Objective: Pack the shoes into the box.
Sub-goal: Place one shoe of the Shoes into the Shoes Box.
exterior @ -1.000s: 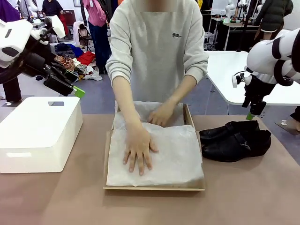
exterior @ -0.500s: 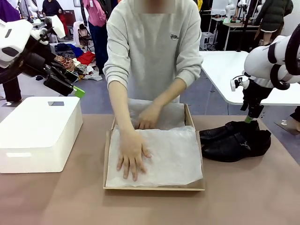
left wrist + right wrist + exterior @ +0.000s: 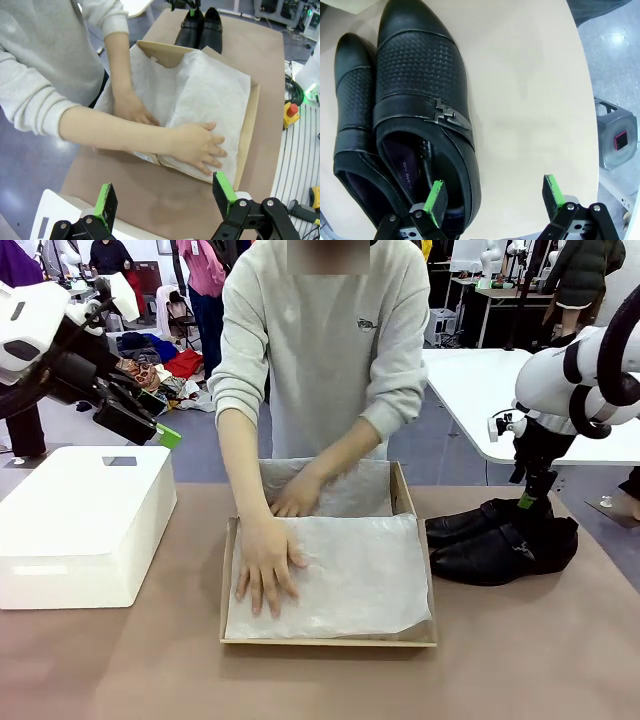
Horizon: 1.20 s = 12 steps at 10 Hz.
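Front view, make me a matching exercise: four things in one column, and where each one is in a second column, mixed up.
Things:
1. black dress shoes
2. white box
3. cardboard shoebox
4. left gripper

Places:
a. middle of the table, under the person's hands
b. in the air, jaws open, at the left
c. on the table's right side
d. on the table's left side

Pairs: 1-c, 2-d, 3-a, 4-b
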Each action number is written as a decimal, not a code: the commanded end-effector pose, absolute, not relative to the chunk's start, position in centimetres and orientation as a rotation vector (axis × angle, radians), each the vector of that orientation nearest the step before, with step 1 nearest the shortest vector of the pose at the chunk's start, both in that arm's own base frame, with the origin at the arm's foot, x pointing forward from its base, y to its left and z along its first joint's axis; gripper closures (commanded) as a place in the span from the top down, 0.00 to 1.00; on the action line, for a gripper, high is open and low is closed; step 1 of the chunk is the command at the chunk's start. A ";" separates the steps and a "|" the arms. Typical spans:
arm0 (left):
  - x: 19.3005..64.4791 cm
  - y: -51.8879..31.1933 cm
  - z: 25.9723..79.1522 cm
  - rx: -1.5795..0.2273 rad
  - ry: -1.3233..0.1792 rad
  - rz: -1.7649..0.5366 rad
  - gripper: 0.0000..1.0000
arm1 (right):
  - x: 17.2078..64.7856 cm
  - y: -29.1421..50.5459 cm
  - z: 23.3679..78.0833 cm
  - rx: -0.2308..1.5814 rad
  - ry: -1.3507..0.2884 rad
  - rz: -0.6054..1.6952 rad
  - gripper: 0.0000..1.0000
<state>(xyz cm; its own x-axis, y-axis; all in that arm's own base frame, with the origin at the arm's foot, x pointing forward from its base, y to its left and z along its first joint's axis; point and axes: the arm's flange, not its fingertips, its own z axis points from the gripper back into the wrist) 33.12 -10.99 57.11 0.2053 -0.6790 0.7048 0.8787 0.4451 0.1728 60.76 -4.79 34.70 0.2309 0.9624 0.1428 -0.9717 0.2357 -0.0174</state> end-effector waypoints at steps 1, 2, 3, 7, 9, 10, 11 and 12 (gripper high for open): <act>33.1 -11.0 57.2 -0.301 -0.809 -1.110 1.00 | 61.9 -4.9 34.4 0.076 -0.117 1.348 1.00; 33.1 -11.0 57.2 -0.301 -0.809 -1.110 1.00 | 62.0 -4.9 33.7 0.064 -0.105 1.369 1.00; 33.1 -11.0 57.2 -0.301 -0.809 -1.110 1.00 | 62.2 -4.9 33.4 0.076 -0.093 1.391 1.00; 33.1 -11.0 57.2 -0.301 -0.809 -1.110 1.00 | 62.3 -4.8 33.0 0.128 -0.042 1.359 0.63; 33.1 -11.0 57.2 -0.301 -0.809 -1.110 1.00 | 62.2 -4.8 32.9 0.133 -0.041 1.343 0.26; 33.1 -11.0 57.2 -0.301 -0.809 -1.110 1.00 | 62.2 -4.8 32.9 0.136 -0.042 1.342 0.07; 33.1 -11.0 57.2 -0.301 -0.809 -1.110 1.00 | 62.2 -4.8 32.9 0.134 -0.042 1.340 0.00; 33.1 -11.0 57.2 -0.301 -0.809 -1.110 1.00 | 62.2 -4.8 32.9 0.137 -0.041 1.336 0.00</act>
<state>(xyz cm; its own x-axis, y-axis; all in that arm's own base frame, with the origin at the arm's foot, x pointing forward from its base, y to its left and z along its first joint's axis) 33.12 -10.99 57.10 0.2053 -0.6790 0.7048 0.8787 0.4451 0.1728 61.36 -4.94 32.49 0.2086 0.9725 0.1038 -0.9771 0.2026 0.0655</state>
